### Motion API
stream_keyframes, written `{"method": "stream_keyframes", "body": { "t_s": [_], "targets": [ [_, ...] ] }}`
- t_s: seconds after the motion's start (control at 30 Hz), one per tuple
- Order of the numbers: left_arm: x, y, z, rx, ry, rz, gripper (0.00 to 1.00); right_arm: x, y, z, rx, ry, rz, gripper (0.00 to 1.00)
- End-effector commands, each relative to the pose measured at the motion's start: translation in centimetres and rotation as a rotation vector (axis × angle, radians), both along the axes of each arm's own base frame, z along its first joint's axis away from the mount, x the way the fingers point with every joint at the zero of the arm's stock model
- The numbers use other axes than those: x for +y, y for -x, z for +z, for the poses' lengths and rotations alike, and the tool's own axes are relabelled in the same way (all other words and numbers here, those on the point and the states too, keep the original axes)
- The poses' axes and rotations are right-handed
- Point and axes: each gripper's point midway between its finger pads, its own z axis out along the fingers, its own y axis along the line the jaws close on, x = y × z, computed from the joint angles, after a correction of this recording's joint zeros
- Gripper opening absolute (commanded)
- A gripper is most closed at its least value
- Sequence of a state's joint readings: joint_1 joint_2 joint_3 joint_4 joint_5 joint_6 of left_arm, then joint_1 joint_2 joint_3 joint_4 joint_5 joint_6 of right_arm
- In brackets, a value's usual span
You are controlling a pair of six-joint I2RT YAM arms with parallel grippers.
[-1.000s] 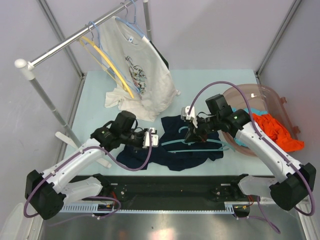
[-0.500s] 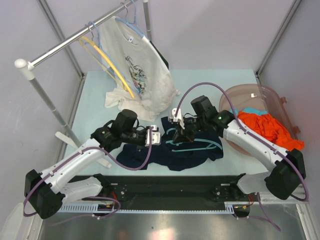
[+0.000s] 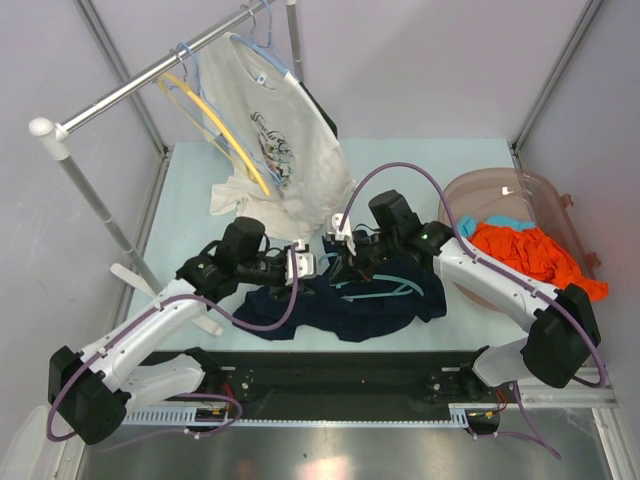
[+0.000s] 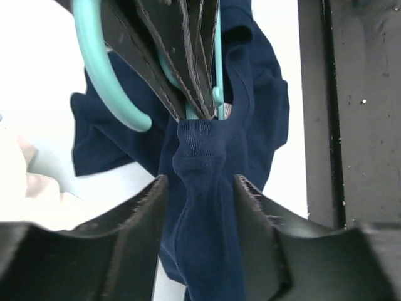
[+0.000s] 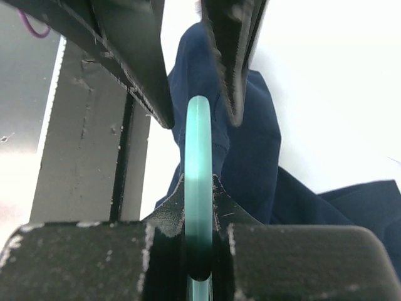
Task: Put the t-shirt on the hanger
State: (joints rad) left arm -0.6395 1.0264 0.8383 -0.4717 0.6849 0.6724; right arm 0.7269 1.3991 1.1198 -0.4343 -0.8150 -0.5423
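The navy t-shirt (image 3: 340, 312) lies crumpled on the table near the front edge. The teal hanger (image 3: 385, 292) lies on it, partly under the cloth. My right gripper (image 3: 342, 262) is shut on the hanger's thin teal bar (image 5: 198, 144), with the t-shirt (image 5: 250, 157) below it. My left gripper (image 3: 303, 262) faces it closely from the left. In the left wrist view my left gripper (image 4: 200, 182) stands open around a ribbed fold of the t-shirt (image 4: 200, 238), with a gap on each side. The hanger's hook (image 4: 103, 81) curves just beyond, beside the right gripper's fingers (image 4: 182, 56).
A white printed t-shirt (image 3: 285, 150) hangs from a metal rail (image 3: 130, 90) at the back left, beside a yellow hanger (image 3: 225, 130). A pink basket (image 3: 500, 182) at the right holds an orange garment (image 3: 535, 252). A black strip (image 3: 340, 370) runs along the table's near edge.
My left gripper has opened and let go of the t-shirt's fold. The right arm has moved left with the hanger, close up to the left gripper.
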Motion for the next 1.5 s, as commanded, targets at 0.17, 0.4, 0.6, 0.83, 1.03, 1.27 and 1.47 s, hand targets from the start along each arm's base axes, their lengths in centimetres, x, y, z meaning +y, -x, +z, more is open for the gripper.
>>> {"method": "stream_keyframes", "body": {
  "t_s": [0.17,0.4,0.6,0.83,1.03,1.27,1.47],
  "targets": [
    [-2.3,0.1,0.6,0.019,0.071,-0.063,0.53,2.4,0.4,3.9,-0.049,-0.099,0.076,0.0],
    [-2.2,0.8,-0.2,0.046,0.071,-0.063,0.0,1.3,-0.5,5.3,0.007,-0.057,-0.053,0.25],
    [-0.9,2.5,-0.5,-0.061,0.102,-0.119,0.0,-5.0,-2.8,6.7,0.203,-0.059,-0.323,0.87],
    [-1.0,2.7,-0.1,-0.119,0.116,-0.151,0.0,-11.2,-3.0,-2.5,0.268,0.287,-0.51,0.77],
    [-1.3,2.7,0.5,-0.125,0.121,-0.157,0.0,-12.9,-0.3,-6.5,0.345,0.458,-0.483,0.73],
    [-1.4,3.1,0.6,-0.111,0.135,-0.162,0.0,-11.3,2.1,-8.1,0.308,0.477,-0.377,0.75],
    [-1.4,3.0,0.6,-0.111,0.134,-0.164,0.0,-10.0,0.2,-9.8,0.299,0.474,-0.418,0.72]
  ]
}}
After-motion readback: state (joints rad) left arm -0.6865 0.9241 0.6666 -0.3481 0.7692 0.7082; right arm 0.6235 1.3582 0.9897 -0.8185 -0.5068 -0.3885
